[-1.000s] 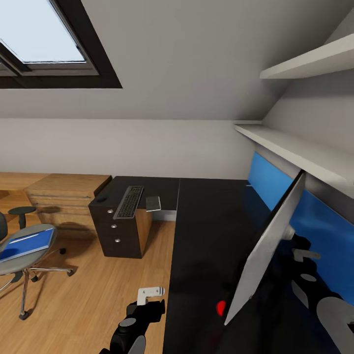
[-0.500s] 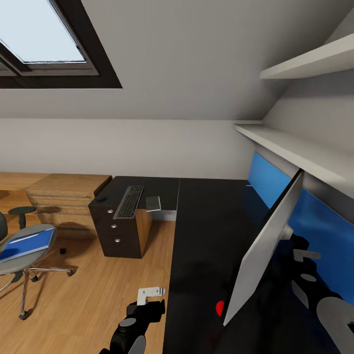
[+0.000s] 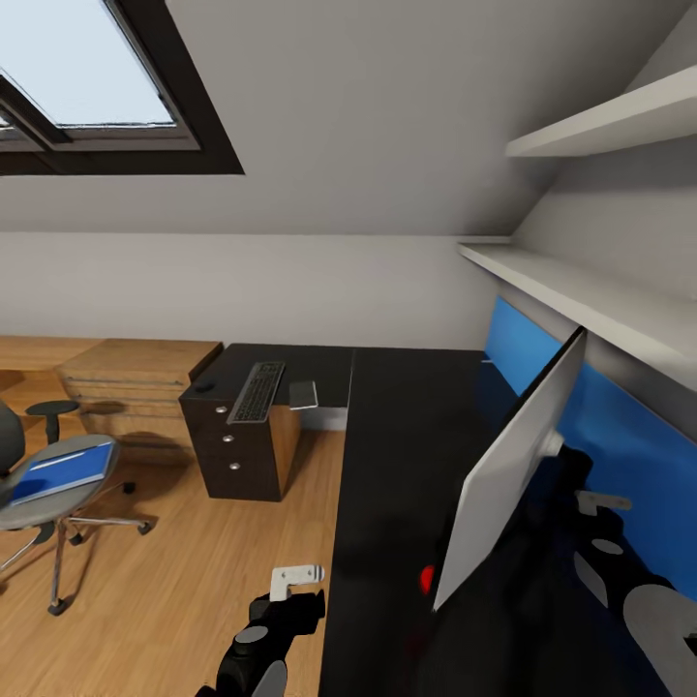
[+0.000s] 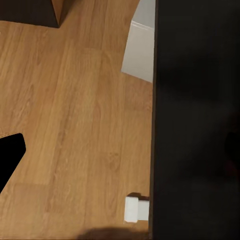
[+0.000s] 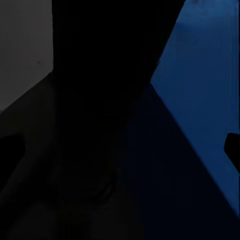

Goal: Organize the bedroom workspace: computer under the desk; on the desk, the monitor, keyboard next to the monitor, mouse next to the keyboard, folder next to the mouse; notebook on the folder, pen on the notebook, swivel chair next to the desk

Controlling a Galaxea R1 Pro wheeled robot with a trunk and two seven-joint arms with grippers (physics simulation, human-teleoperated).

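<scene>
Monitor [image 3: 513, 474] standing tilted on table [image 3: 407, 455], near right, right arm reaching behind it. Right end effector grip hidden, cannot tell. Keyboard [image 3: 257, 391] lying far left, long axis running near-far; left end effector [image 3: 295, 579] nearer, state unclear.

Skylight [image 3: 87, 68] — wall shelves [image 3: 590, 290], wood dresser [image 3: 136, 373]

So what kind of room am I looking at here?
Most likely an attic room set up as a home office. A skylight sits in a sloped ceiling, a long black desk carries a keyboard and a monitor, and a swivel chair stands on the wood floor.
</scene>
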